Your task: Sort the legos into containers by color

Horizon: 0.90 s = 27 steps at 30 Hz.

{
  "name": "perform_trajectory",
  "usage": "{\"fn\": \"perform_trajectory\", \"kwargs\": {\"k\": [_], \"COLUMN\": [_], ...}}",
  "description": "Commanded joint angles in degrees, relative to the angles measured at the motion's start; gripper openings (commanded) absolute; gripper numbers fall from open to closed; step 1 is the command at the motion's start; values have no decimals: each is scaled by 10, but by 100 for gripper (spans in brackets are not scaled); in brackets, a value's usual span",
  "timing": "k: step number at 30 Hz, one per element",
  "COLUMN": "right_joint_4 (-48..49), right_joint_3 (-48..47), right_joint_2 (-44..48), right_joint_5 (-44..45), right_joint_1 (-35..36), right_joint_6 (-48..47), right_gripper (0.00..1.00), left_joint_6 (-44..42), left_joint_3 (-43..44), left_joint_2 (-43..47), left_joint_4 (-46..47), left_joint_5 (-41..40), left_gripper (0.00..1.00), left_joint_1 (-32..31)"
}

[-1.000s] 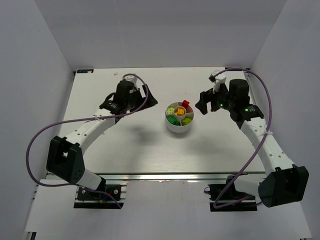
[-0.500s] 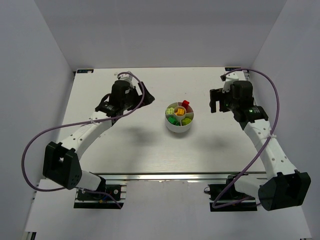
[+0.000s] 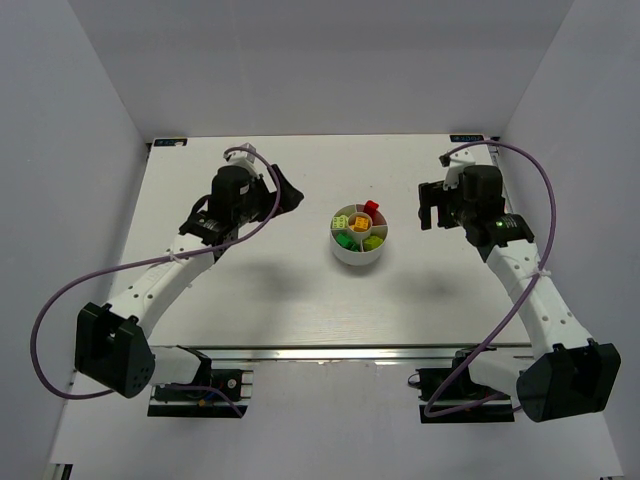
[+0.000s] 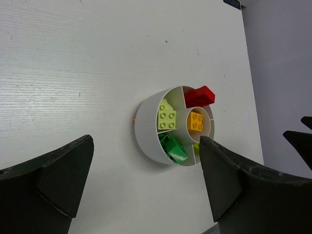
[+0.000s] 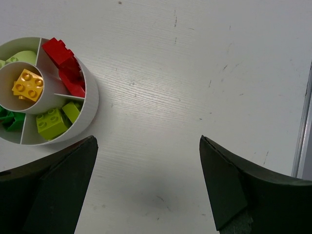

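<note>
Looks done: red, green, lime and orange studded plastic bricks (image 4: 199, 95) grouped by colour inside small round white divided plastic dish (image 3: 358, 258), frame centre; none visible outside. Left gripper (image 3: 283, 192), right gripper (image 3: 428, 205): spread wide, holding nothing.

Your left arm (image 3: 165, 275) and right arm (image 3: 535, 290) look alike: slim white links joined by chunky black housings, with the largest black block at the shoulder end. You'll see a purple cable (image 3: 552, 215) looping loosely off each one, cinched to the white link by a small tie. The left tool (image 3: 283, 192) and right tool (image 3: 430, 205) are matt black, with broad, wedge-shaped fingers (image 4: 58, 180) ending in blunt tips.
</note>
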<state>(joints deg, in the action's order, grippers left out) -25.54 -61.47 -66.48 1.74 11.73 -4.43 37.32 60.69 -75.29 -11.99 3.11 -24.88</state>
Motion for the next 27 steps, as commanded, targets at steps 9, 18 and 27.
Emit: {"fn": "perform_trajectory", "kwargs": {"k": [9, 18, 27], "right_joint_4": [33, 44, 52], "right_joint_3": [17, 30, 43], "right_joint_2": [12, 15, 18], "right_joint_5": [23, 31, 35], "right_joint_1": [-1, -2, -1], "right_joint_6": [-1, 0, 7], "right_gripper": [89, 89, 89], "left_joint_6": [-8, -12, -14], "left_joint_3": [-6, -12, -18], "left_joint_2": [22, 33, 48], "left_joint_4": [1, -5, -3], "left_joint_5": [-14, -21, -23], "left_gripper": [98, 98, 98], "left_joint_1": [9, 13, 15]}}
